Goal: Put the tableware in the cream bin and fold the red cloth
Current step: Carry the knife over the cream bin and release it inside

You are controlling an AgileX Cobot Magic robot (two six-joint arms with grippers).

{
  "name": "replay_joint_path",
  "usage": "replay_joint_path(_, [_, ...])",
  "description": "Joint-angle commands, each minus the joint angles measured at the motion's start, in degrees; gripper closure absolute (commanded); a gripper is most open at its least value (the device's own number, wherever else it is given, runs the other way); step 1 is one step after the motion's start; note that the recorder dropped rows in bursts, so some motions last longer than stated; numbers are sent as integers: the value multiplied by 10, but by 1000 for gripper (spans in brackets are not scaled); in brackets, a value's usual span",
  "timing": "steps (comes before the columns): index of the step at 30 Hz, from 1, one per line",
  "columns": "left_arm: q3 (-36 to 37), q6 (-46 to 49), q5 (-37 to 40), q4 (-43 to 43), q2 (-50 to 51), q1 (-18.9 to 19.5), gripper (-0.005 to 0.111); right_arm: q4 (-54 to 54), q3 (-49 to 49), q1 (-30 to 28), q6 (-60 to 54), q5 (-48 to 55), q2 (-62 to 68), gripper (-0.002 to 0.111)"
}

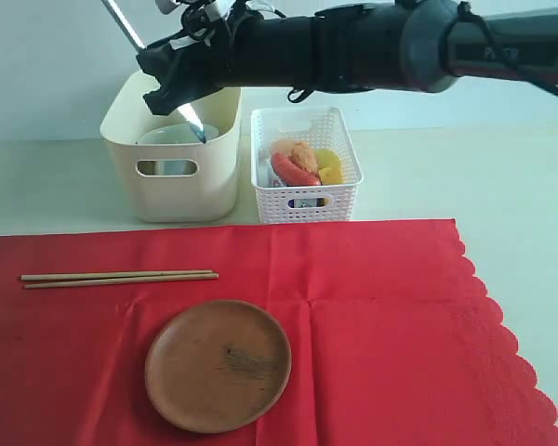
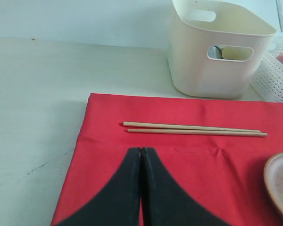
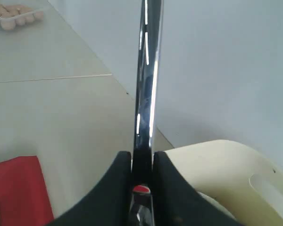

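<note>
My right gripper [image 1: 167,88] reaches across above the cream bin [image 1: 172,177], shut on the silver knife [image 1: 193,121], which slants with one end down inside the bin. In the right wrist view the knife [image 3: 146,70] stands clamped between the fingers of the right gripper [image 3: 142,157], with the bin's rim [image 3: 217,174] beside it. A pale green bowl [image 1: 166,136] lies in the bin. On the red cloth [image 1: 372,307] lie the wooden chopsticks [image 1: 119,276] and the round brown plate [image 1: 218,364]. My left gripper [image 2: 141,149] is shut and empty over the cloth [image 2: 108,122], high up and well short of the chopsticks [image 2: 193,129].
A white lattice basket [image 1: 346,186] holding foods stands right of the cream bin. The cloth's scalloped edge [image 1: 502,316] runs down the right side. A tray of pale round items [image 3: 12,16] sits far off on the table.
</note>
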Motion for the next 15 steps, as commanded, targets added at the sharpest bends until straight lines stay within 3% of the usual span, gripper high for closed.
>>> replay_joint_path(1, [2,1,-6,-7,-2,-3,107,9,-58,-2,-6,2,41,108])
replay_joint_path(8, [2,1,-6,-7,-2,-3,107,9,-137,4,-15,-22,102,108])
replay_joint_path(15, [2,1,-6,-7,-2,-3,107,9,-176,35,-15,-137,144,108])
